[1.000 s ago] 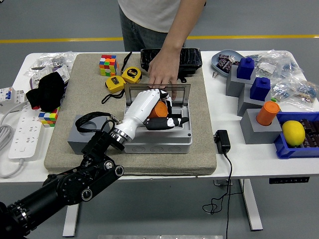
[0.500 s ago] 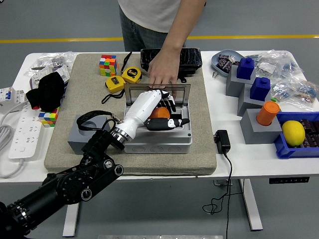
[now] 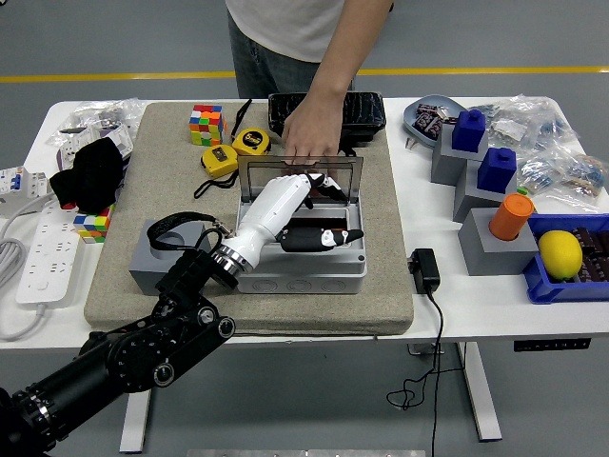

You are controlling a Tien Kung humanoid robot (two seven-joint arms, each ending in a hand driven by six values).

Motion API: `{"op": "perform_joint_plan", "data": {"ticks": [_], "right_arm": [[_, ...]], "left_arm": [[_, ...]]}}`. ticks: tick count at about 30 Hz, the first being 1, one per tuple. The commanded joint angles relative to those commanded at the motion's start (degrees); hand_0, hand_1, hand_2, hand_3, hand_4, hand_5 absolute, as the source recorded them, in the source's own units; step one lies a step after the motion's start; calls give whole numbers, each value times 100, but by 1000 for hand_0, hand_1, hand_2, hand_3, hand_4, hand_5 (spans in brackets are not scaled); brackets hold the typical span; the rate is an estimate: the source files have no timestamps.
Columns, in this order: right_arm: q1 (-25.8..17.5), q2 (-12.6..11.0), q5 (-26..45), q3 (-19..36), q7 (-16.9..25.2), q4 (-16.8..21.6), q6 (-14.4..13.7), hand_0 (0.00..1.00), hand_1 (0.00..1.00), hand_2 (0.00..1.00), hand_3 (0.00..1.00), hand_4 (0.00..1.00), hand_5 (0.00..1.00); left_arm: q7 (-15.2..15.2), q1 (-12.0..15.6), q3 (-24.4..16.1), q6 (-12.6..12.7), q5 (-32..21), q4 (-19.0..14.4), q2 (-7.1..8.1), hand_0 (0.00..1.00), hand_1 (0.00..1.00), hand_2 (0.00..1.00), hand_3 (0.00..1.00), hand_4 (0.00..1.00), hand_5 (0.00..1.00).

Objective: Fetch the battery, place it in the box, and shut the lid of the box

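The grey box (image 3: 301,274) stands on the beige mat, its clear lid (image 3: 344,172) upright at the back. My left hand (image 3: 309,205) reaches into the box from the lower left. Its fingers (image 3: 322,187) stretch up against the lid and its thumb (image 3: 328,236) lies over the box's dark inside. I see nothing held in it. The orange battery does not show; the hand covers much of the inside. A person's hand (image 3: 309,141) rests on the lid's top edge from the far side.
Two yellow tape measures (image 3: 249,143) and a Rubik's cube (image 3: 206,125) lie behind the box on the left, a black case (image 3: 328,112) behind it. A grey block with a strap (image 3: 157,259) sits left, a black adapter (image 3: 423,270) right. Grey stands with blue and orange pieces (image 3: 512,216) fill the right.
The orange battery seen under my left hand's fingers has dropped out of sight. The fingers have lifted and stretched up toward the lid. The person's hand stays on the lid.
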Motion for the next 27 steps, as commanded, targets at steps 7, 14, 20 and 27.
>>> {"op": "perform_joint_plan", "data": {"ticks": [7,14,20,27], "right_arm": [[-8,-2,-6,10,-3,0,-3,916,886,828,844,998,998],[-2,0,14,2,-1,0,1,915,886,828,844,998,998],[6,1,19,0,0,0,6,915,886,828,844,998,998],[16,7,23,-2,4,0,8,915,884,828,844,998,998]], "left_arm": [[-41,36,0,71,52,-260,51,312,451,488,497,998,676],[-144,39,2,226,101,-899,159,274,355,392,410,998,695],[-118,-119,-50,275,254,-1314,256,276,351,385,400,998,699],[224,-405,-411,2,689,-1199,387,365,562,548,540,998,710]]}}
